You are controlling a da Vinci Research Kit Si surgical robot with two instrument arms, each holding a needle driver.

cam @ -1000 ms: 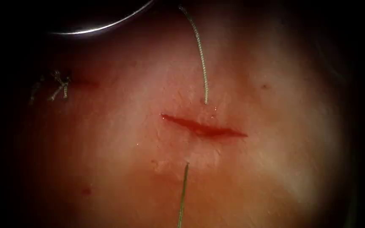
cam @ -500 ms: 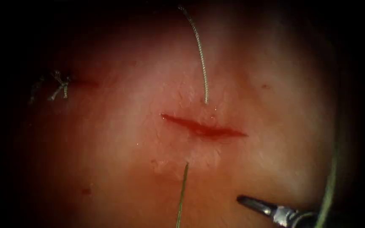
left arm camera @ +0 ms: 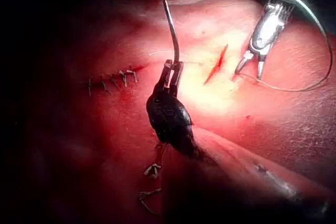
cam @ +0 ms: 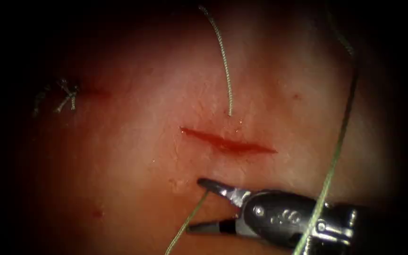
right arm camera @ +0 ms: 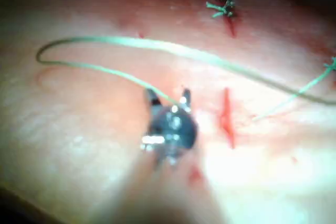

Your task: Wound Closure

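Our right gripper is spread apart around the thread, which runs toward 7 o'clock from below the cut; our left gripper clamps the needle.

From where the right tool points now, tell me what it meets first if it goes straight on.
The right tool has its jaws open, pointing toward picture-left below the cut. The thread leaving the tissue crosses between them, so probably the thread first; depth is unclear.
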